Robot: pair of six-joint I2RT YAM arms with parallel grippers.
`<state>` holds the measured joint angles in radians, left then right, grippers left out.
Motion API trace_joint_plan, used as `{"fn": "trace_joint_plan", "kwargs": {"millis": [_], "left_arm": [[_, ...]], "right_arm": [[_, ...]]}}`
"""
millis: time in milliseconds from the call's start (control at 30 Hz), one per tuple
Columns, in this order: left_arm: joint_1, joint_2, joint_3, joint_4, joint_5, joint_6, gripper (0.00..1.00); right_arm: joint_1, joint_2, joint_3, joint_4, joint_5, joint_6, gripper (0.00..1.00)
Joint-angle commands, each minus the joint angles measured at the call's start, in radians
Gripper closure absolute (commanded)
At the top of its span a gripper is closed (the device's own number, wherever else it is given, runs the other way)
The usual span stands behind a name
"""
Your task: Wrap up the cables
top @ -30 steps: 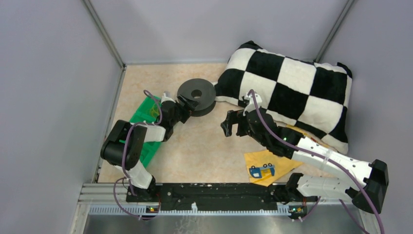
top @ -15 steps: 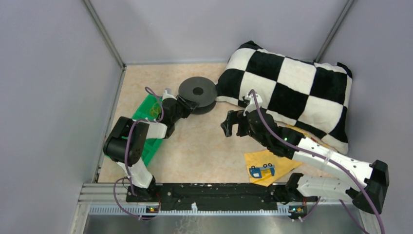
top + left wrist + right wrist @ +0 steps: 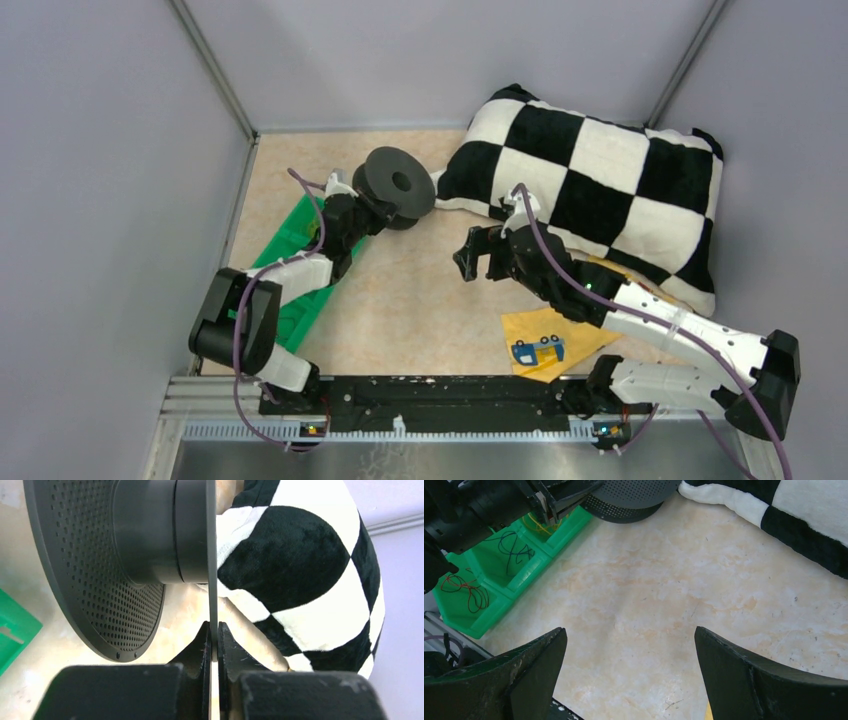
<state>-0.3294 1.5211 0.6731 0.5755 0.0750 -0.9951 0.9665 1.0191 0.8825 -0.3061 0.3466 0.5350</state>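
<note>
Left gripper (image 3: 213,630) pinches the black spool's (image 3: 395,185) thin flange, spool tilted on edge; the yellow cables (image 3: 540,524) lie near-left of it, in the green tray's (image 3: 519,592) far compartment (right gripper (image 3: 628,636) spread, well apart)

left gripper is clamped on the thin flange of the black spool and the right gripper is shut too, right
Not quite: the right gripper is open, its jaws spread wide above the table in the right wrist view. The left gripper is clamped on the thin flange of the black spool.
</note>
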Motion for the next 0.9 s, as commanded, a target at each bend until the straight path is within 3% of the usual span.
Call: {"fn": "trace_joint_plan", "kwargs": {"millis": [0,300,433,667,867], "left_arm": [[-0.033,-0.143,0.052,-0.108,-0.052,0.181,1.0],[-0.189,-0.415,0.066,-0.393,-0.066,0.49,1.0],[-0.271,-0.435,0.124,-0.554,-0.049,0.604,1.0],[-0.298,-0.432,0.128,-0.566,0.293,0.809,1.0],[-0.297,-0.349,0.254,-0.762,0.548,0.977,1.0]], "right_arm": [[0.005,-0.03,0.001,0.026,0.006,0.008,0.01],[0.005,-0.055,-0.007,0.007,0.048,0.051,0.01],[0.004,-0.112,-0.053,0.018,0.128,0.089,0.01],[0.003,-0.214,-0.062,-0.119,0.298,0.142,0.01],[-0.009,-0.33,-0.088,-0.187,0.379,0.112,0.01]]}}
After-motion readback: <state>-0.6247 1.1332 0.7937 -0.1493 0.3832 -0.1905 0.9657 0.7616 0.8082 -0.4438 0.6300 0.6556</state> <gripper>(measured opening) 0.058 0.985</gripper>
